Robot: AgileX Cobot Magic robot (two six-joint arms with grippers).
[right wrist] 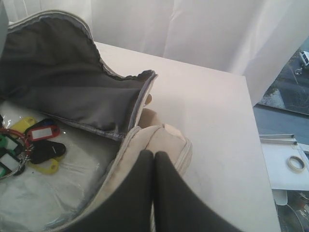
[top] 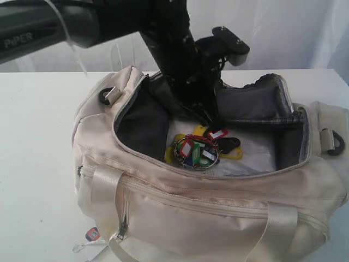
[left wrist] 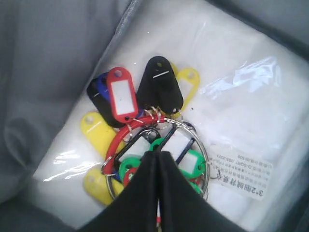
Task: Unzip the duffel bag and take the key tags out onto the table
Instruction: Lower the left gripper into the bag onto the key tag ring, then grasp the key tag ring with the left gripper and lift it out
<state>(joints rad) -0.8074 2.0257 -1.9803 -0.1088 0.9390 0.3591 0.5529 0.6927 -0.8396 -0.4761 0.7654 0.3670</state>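
White flat tabletop [top: 32,164] bears the large cream fabric duffel bag [top: 207,213], unzipped, with its grey lining showing. Inside it, on a clear plastic packet [left wrist: 241,96], lies the ringed bunch of coloured plastic key tags [left wrist: 145,111]. The left gripper [left wrist: 158,155], jaws pressed together, hangs directly over the green tags. The right gripper [right wrist: 153,155], likewise closed and empty, is over the bag's end, apart from the tags.
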